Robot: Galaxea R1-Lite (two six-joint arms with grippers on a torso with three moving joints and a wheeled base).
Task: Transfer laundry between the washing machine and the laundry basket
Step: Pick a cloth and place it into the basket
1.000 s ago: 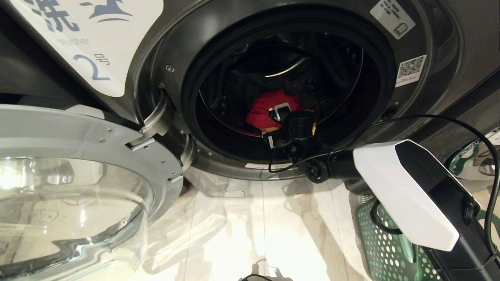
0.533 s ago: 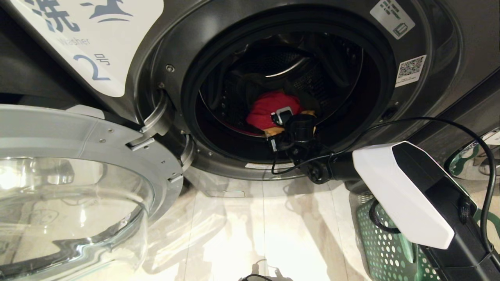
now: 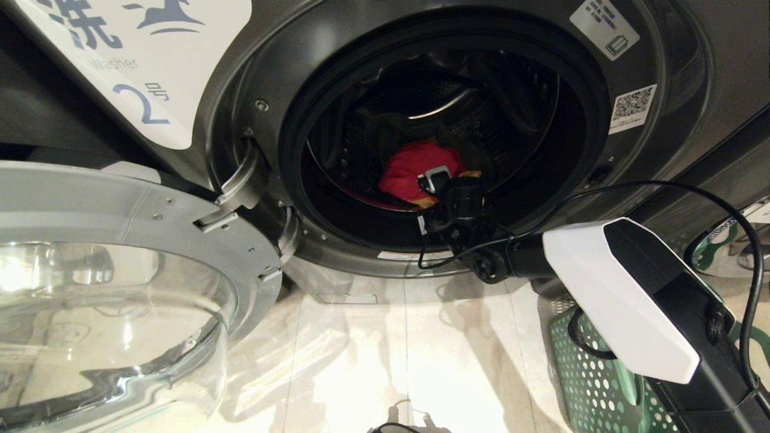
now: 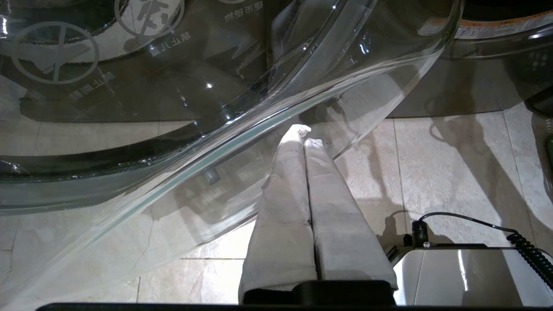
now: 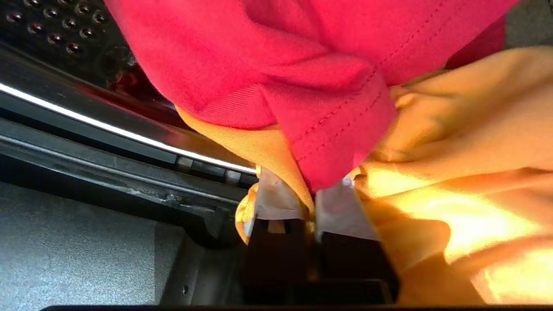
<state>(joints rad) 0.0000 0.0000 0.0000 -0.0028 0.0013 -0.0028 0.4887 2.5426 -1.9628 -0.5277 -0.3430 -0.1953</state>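
**Inside drum number 2: right pincer clamped on the cloth**

In front of the robot stands the washing machine [image 3: 198, 66], dark grey, its white label showing a 2, with the round glass door [image 3: 114, 282] swung wide open to the robot's left. On the pale tiled floor [image 3: 385, 349] at the lower right sits the green laundry basket [image 3: 592, 391], dotted with round holes, partly hidden behind the white and black right arm. That arm reaches through the opening into the dark drum, where the laundry lies low at the front: a red garment [image 3: 409, 168] on top, with a yellow-orange garment [image 5: 453, 142] under and beside it. The right pincer [image 5: 312, 203] is buried in this heap, clenched with folds of the yellow-orange and red cloth pinched between its fingers [image 5: 276, 201]; which cloth it holds more firmly cannot be told. The left pincer [image 4: 302, 129] hangs low just beside the curved glass of the open door, above the floor tiles, its two padded fingers [image 4: 283, 207] pressed together with nothing between them.
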